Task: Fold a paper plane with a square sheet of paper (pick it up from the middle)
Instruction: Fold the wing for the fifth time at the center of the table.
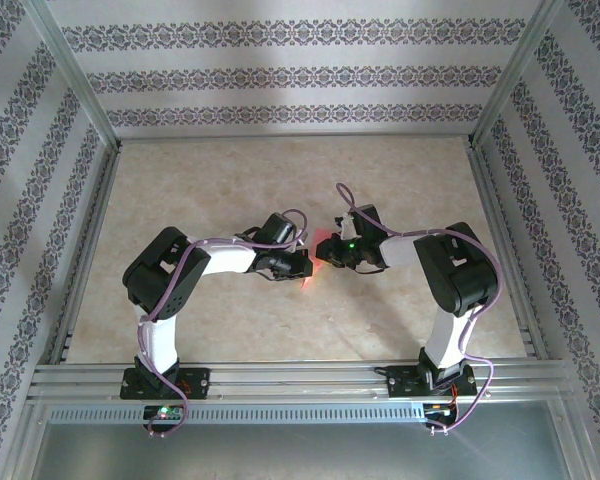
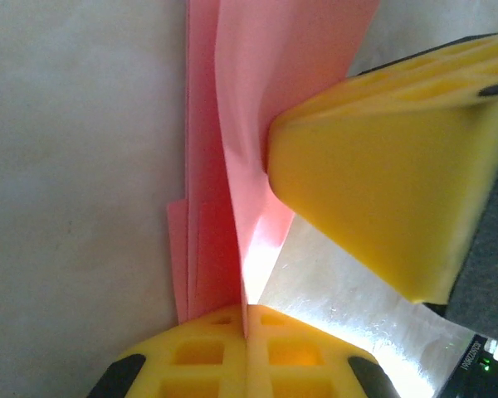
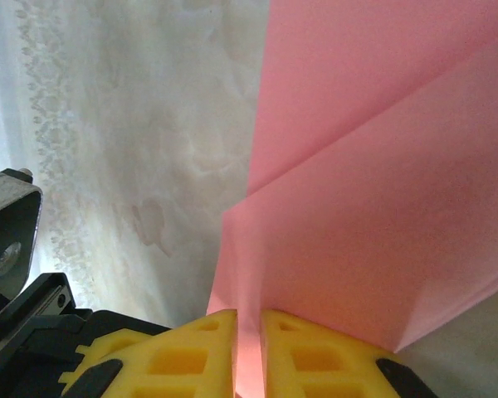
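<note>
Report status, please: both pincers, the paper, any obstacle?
Left pincer shut on folded pink paper. Right pincer part open around it. Paper layered, held by the left. No obstacle seen.

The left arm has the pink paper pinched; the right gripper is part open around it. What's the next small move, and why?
Probably lower the paper to the table and press the crease flat. The left gripper has jaws shut on it, the right gripper is part open around it, and its layers splay apart loosely.

Pink paper (image 3: 373, 166) cut off top, right edges.
</note>
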Controlling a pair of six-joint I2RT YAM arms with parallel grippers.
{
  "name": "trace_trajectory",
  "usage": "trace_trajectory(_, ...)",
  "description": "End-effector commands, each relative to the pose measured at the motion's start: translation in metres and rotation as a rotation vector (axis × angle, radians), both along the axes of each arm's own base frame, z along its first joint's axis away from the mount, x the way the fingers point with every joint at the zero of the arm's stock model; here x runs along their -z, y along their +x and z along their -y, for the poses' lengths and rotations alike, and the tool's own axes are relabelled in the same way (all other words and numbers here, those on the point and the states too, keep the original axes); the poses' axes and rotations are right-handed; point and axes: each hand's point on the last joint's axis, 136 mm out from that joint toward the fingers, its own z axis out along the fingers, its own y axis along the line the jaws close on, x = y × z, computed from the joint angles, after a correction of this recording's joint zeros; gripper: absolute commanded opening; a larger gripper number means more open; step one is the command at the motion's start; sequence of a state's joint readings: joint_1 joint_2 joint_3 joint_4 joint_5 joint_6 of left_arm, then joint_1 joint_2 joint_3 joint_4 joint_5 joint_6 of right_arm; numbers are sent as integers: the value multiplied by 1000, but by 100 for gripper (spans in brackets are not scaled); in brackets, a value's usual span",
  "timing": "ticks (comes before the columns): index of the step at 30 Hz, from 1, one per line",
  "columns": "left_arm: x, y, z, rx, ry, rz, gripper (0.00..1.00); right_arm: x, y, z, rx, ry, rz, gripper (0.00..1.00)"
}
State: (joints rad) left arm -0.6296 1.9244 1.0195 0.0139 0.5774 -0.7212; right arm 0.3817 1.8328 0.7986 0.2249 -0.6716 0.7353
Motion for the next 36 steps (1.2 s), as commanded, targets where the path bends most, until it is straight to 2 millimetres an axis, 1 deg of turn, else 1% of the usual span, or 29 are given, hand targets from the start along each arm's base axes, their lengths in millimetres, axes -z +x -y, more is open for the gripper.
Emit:
trace_trajectory(1,34,-15,-23,-48,112,-135,0,-22,4,2,4,21,35,16)
trace_trajectory(3,34,-15,-24,-53,112,-141,0,-32,3,2,-5,28,59,16)
trace_trajectory(5,35,-15,-24,-57,115,-143,0,-33,0,3,-13,26,62,17)
trace_trajectory(10,35,-14,-24,-61,113,-149,0,-18,-9,3,-25,16,19,16)
trace_trajectory(19,36,-15,-26,-63,118,-158,0,0,-5,6,-5,-15,-16,16)
trace_trajectory(27,37,-15,-25,-61,117,-162,0,8,-3,8,-2,-35,-32,16)
trace_trajectory(36,36,-16,-25,-60,118,-168,2,25,-10,17,9,-106,-93,14)
